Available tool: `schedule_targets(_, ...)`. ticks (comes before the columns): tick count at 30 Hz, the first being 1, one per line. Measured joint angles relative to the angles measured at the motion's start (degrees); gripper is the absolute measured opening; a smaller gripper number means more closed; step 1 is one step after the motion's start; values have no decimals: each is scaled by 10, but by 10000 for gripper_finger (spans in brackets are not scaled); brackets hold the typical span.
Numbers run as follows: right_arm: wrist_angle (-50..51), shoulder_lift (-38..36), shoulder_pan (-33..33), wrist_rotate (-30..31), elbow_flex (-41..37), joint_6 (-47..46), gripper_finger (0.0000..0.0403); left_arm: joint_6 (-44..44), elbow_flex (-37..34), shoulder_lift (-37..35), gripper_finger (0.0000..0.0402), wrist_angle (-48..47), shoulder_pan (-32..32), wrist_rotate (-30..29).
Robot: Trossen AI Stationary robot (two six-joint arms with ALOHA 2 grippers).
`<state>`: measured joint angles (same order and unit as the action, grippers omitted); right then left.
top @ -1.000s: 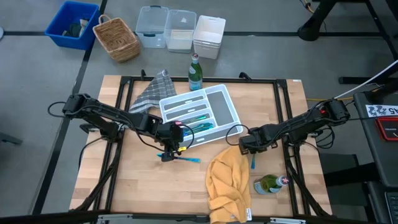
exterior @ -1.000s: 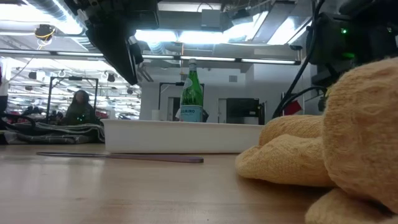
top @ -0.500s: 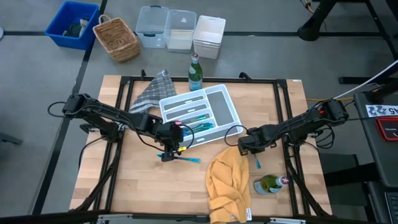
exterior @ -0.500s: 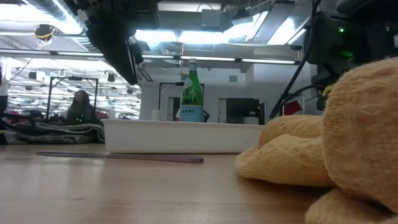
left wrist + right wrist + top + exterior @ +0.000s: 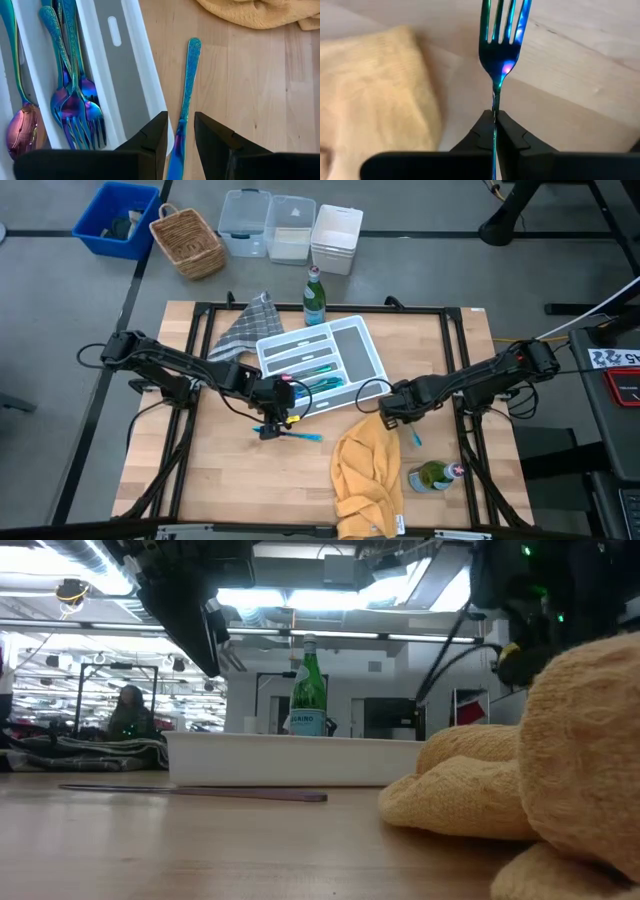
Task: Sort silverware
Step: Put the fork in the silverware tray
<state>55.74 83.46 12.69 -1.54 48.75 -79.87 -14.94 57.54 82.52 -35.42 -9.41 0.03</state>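
Forks (image 5: 75,107) in tray (image 5: 372,358), knife (image 5: 298,434) beside it, towel (image 5: 365,472) right

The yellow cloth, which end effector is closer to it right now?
Right. The right end effector, shut on a fork, hangs at the yellow cloth's upper edge. The left end effector is farther off, across bare table by the white tray, straddling a blue utensil.

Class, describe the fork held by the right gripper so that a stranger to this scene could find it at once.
Start at the yellow cloth on the wooden table. At its upper right edge the right gripper is shut on a blue iridescent fork. It is the only fork pinched between fingers; the others lie in the white tray.
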Motion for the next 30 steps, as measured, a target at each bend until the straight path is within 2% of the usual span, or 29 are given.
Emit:
schedule_targets(9,121,-1,0,19,115,84,4,-19,0,0,85,0,0,0)
schedule_targets(15,132,-1,0,72,195,174,3,-63,0,0,85,-9,0,0)
schedule_targets(21,43,-2,0,138,230,363,4,-140,0,0,85,-82,-4,0)
schedule_targets(25,-53,3,-2,156,230,516,4,-177,0,0,85,-122,-20,1)
schedule_targets(30,-157,24,-25,155,230,691,4,-207,0,0,85,-120,-50,13)
